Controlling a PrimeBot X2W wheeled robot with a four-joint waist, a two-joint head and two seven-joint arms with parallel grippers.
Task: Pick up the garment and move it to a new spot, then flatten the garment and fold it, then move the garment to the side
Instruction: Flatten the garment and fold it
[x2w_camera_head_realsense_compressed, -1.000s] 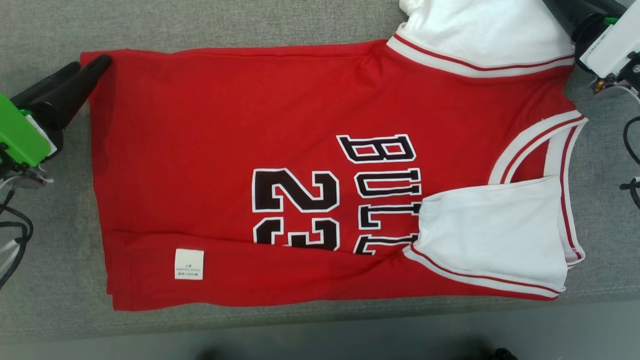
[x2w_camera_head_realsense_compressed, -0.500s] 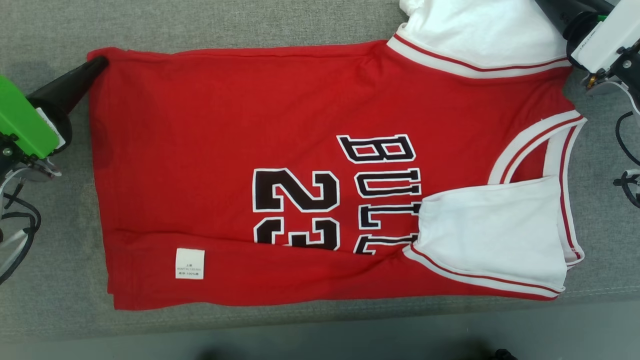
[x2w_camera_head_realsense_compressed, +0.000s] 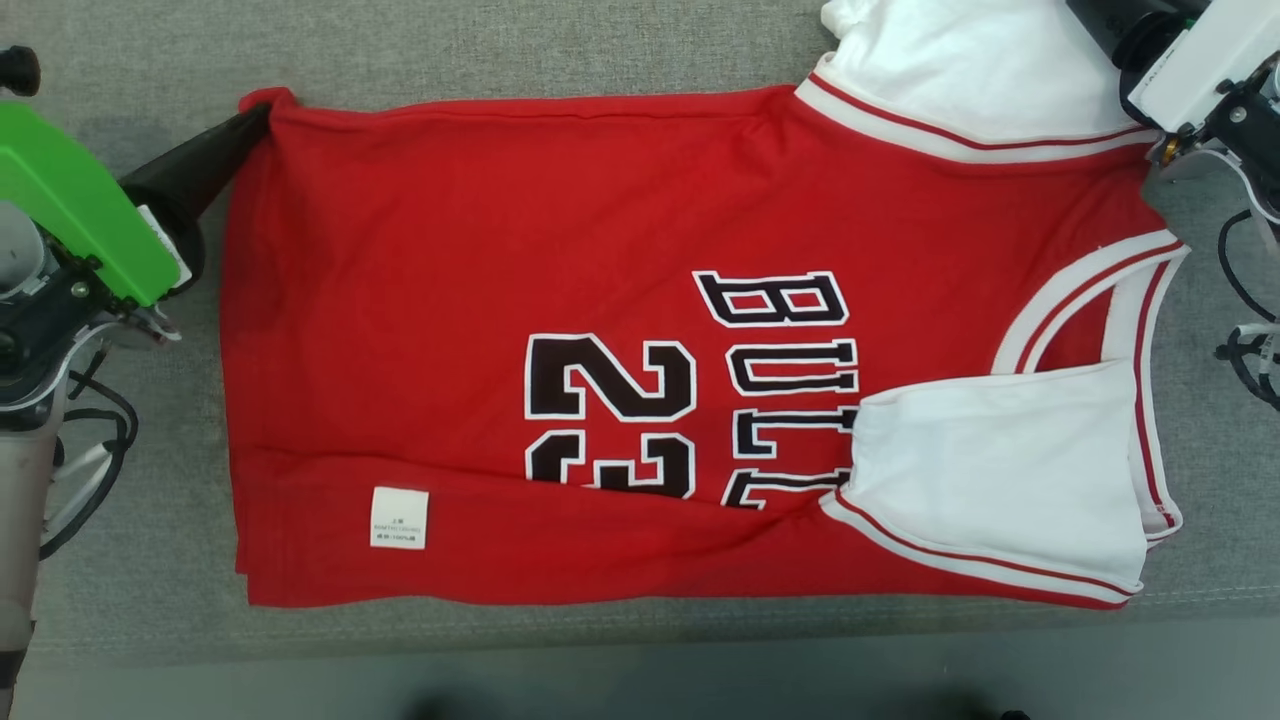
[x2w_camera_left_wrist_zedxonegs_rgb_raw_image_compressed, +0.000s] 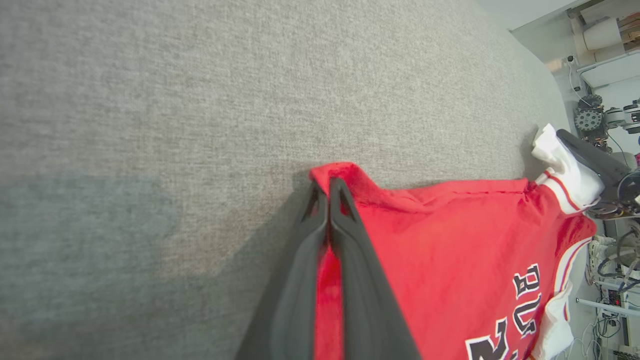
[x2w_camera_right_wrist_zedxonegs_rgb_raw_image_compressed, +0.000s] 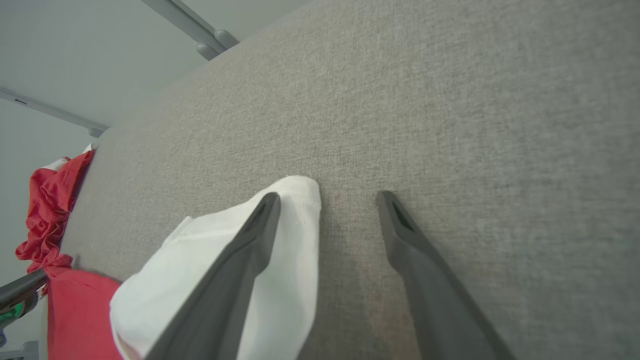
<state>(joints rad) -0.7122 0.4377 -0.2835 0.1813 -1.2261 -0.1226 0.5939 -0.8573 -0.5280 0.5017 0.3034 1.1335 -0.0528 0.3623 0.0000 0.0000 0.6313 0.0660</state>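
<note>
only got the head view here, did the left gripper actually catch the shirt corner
Observer: Yes, the left wrist view shows the left gripper shut on the red shirt, its corner pinched between the fingers.
Operator: and the right one, its tips are cut off for me
Observer: The right gripper is open, one finger lying over the white sleeve, the other over the bare grey surface.

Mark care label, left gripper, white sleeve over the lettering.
care label (x2w_camera_head_realsense_compressed: 399, 517): head view, tag centre.
left gripper (x2w_camera_left_wrist_zedxonegs_rgb_raw_image_compressed: 327, 186): left wrist view, between fingertips shut on garment (x2w_camera_left_wrist_zedxonegs_rgb_raw_image_compressed: 450, 240).
white sleeve (x2w_camera_head_realsense_compressed: 990, 470): head view, mid-sleeve.
</note>
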